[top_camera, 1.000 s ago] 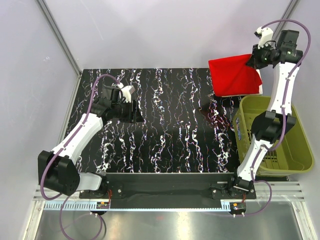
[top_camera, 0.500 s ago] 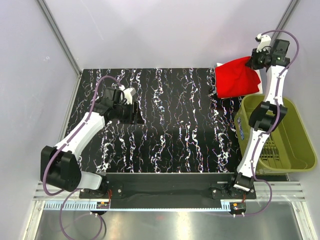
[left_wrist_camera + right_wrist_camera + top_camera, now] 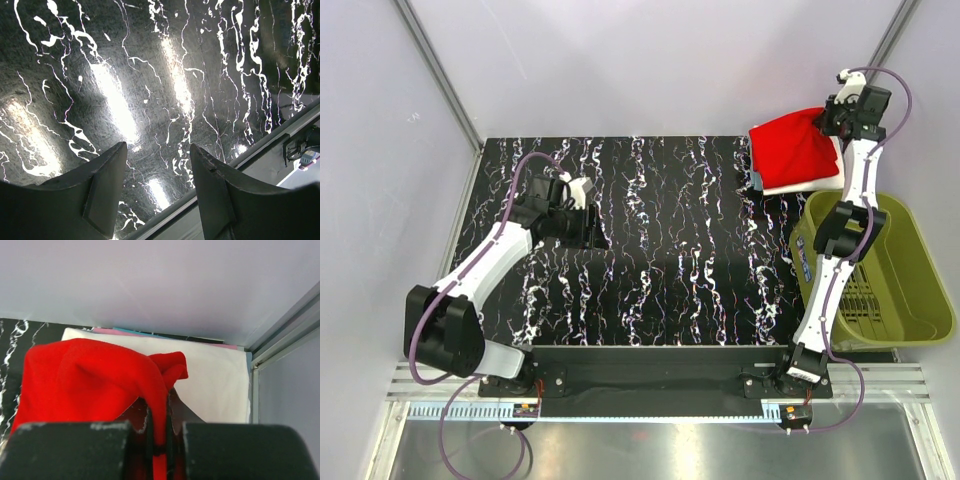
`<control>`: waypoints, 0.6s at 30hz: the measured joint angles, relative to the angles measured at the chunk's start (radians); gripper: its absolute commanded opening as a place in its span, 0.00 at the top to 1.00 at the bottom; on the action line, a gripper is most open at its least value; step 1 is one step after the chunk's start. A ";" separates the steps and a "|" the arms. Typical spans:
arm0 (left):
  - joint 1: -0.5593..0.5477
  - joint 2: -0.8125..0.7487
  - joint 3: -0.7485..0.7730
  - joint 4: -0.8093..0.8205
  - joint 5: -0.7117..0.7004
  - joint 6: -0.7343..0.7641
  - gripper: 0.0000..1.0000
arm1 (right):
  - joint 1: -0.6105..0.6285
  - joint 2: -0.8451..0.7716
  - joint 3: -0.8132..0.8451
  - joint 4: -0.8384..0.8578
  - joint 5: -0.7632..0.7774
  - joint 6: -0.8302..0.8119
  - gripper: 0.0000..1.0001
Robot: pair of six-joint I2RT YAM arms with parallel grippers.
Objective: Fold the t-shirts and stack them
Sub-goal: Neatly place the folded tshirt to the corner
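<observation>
The right gripper pinches a fold of the soft bright-red t-shirt over the folded white t-shirt stacked in the black marbled tabletop's far right corner. The left gripper hangs parted and empty a little left of the tabletop's middle. Only the release seems left.

**Red t-shirt**: lower part lost behind the black body of the right tool, which pinches a fold. In the overhead view the tool's fingertips are buried in the cloth.

**White t-shirt**: largely covered by the red one — only its right portion and far and near edges show.

**Pink edge**, **teal edge**: thin slivers under the white; what garments they are cannot be told.

**Left tool**: finger bases cut off by the wrist view's bottom edge. Overhead it is dark against the dark desk, its gap too small to tell.

**Basket**: left wall partly hidden behind the right arm.
</observation>
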 measured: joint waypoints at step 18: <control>0.000 0.018 0.000 0.000 -0.001 0.000 0.41 | -0.005 0.036 0.000 0.186 0.236 0.071 0.37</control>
